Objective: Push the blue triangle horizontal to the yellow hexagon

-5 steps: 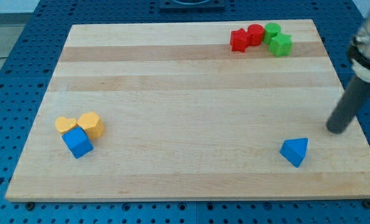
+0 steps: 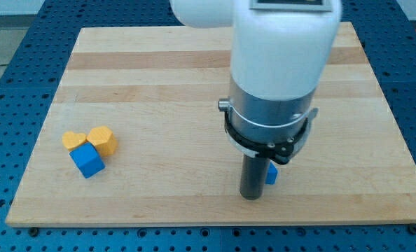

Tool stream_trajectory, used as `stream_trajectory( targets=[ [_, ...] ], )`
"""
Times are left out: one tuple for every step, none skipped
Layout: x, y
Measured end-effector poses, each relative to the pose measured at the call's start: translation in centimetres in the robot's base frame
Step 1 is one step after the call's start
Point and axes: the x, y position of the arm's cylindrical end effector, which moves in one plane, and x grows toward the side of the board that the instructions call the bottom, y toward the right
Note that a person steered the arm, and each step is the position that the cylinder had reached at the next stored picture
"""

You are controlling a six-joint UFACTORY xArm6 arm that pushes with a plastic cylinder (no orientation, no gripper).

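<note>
The blue triangle (image 2: 272, 173) shows only as a small blue sliver, mostly hidden behind my rod near the view's bottom centre-right. My tip (image 2: 251, 197) rests on the board just left of and touching or nearly touching that sliver. The yellow hexagon (image 2: 104, 140) sits far off at the view's left. The large white and grey arm body fills the view's upper middle and hides the board behind it.
A yellow heart-like block (image 2: 73, 141) touches the hexagon's left side. A blue cube (image 2: 87, 161) sits just below them. The wooden board (image 2: 159, 84) ends close below my tip. The red and green blocks at the view's top right are hidden by the arm.
My rod has swung from the view's right edge to the bottom centre. The blue triangle has moved left by roughly 85 pixels and is now mostly hidden behind the rod.
</note>
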Motion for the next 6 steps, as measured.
stream_trajectory(
  targets=[
    [0.0,4.1],
    [-1.3,5.2],
    [-3.3,5.2],
    [-3.9,-0.8],
    [-4.3,-10.2],
    [-4.8,-11.3]
  ],
)
